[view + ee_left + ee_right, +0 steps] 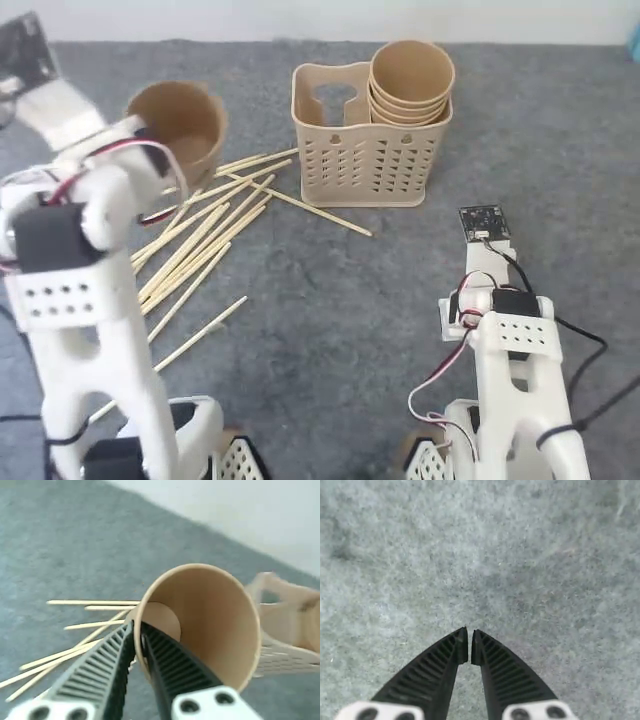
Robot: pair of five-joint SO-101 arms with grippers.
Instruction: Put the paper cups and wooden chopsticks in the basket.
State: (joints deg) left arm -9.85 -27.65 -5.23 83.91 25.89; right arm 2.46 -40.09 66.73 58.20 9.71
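Your left hand (136, 627) is clamped on the wall of a paper cup (210, 625), with one finger inside the mouth and the other outside, right at the rim. The cup is tilted and looks to be off the desk (330, 300). It sits above the scattered wooden chopsticks (200, 240), well apart from the basket (370, 165).

Treat the cup as very light and thin-walled. The rolled rim is probably its stiffest part, so the hold you have is a sensible one. Squeezing harder would likely only buckle the wall. With a pinch on one side, the cup may swing, so carry it gently. A stack of cups (410, 80) already stands in the basket's compartment on the right of the high view. For this cup to nest there, it would need to come in upright, mouth up.

The chopsticks are stiff, slim and light, and they lie flat and overlapping on the fuzzy grey surface. They will probably roll or slip from the fingertips. Take one near its middle so it stays level. The lone chopstick (195, 335) lying apart from the pile looks the easiest to take.

Your right hand (469, 636) has its fingers pressed together on nothing, over bare desk.
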